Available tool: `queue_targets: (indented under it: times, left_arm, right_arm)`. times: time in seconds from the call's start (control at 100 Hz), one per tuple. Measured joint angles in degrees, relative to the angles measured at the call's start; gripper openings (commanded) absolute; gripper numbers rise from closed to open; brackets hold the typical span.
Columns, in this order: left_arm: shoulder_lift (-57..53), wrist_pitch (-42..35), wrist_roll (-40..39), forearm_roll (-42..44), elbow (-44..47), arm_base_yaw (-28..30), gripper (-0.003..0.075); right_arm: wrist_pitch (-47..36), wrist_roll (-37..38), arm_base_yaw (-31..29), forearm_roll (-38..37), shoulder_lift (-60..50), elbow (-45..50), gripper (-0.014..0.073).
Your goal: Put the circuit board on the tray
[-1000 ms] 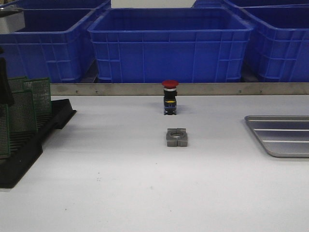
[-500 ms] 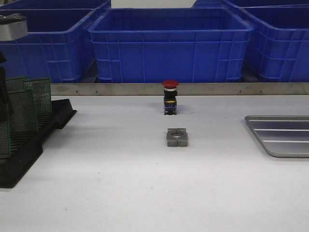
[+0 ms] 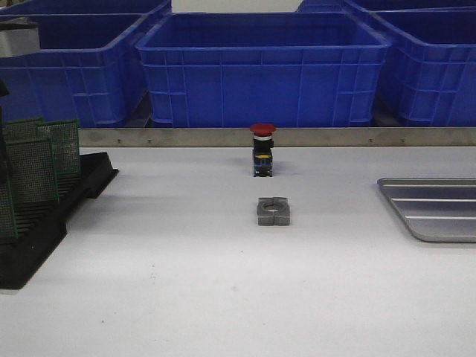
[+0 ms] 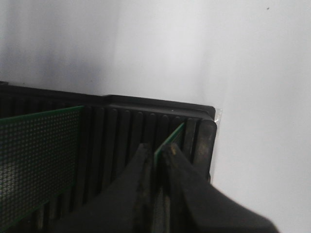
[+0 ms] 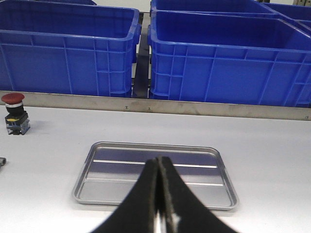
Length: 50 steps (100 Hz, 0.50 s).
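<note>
Green circuit board [image 4: 171, 139] upright on edge, pinched by left hand [image 4: 158, 156].

Between my rack [image 3: 44, 223] at the left and the tray [image 3: 435, 208] at the right, the table [image 3: 186, 297] lies open along its near half. Mid-table, a red button [image 3: 262, 149] and a metal block [image 3: 272, 211] stand in the direct line. Blue bins [image 3: 260, 67] wall off the far edge.
</note>
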Motion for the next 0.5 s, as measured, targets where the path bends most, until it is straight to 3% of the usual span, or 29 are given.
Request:
queue_targets:
  times: [0.32,0.5]
  left_arm:
    - [0.1,1.3,-0.6,-0.6,-6.7,0.0,-0.0020]
    - [-0.5,1.3,-0.6,-5.2,-9.8,-0.5,-0.0020]
  right_arm:
    - [0.0,0.0,0.0,0.0,0.0,0.0,-0.0113]
    - [0.0,0.0,0.0,0.0,0.0,0.0,-0.0113]
